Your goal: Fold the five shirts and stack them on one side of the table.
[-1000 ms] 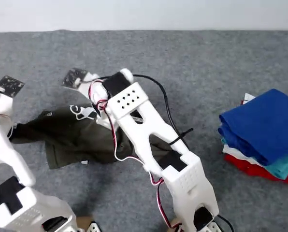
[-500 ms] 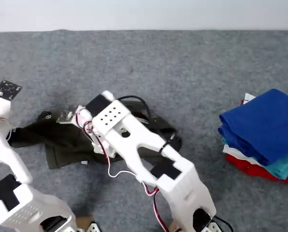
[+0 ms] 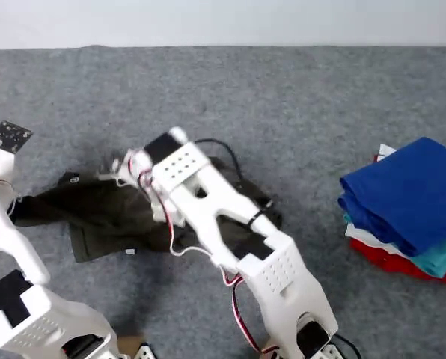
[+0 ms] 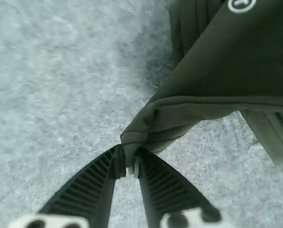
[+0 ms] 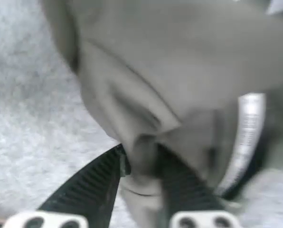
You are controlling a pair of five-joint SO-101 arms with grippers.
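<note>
A dark olive shirt (image 3: 111, 217) lies crumpled on the grey carpet at the left. My left gripper (image 4: 127, 167) is shut on a pointed corner of the shirt (image 4: 212, 80), low over the carpet at the shirt's left end. My right gripper (image 5: 140, 159) is closing on a bunched fold of the shirt (image 5: 189, 71). In the high view, the right arm reaches across the shirt, with the right gripper (image 3: 118, 172) at its middle part. Several folded shirts, a blue one (image 3: 402, 191) on top, are stacked at the right edge.
The stack (image 3: 402, 254) shows teal, white and red layers under the blue shirt. Bare grey carpet (image 3: 305, 105) spreads between the olive shirt and the stack and across the far side. A white wall borders the table's far edge.
The right arm came down from a raised, farther spot, dragging shirt fabric over the white print. The left arm shifted slightly.
</note>
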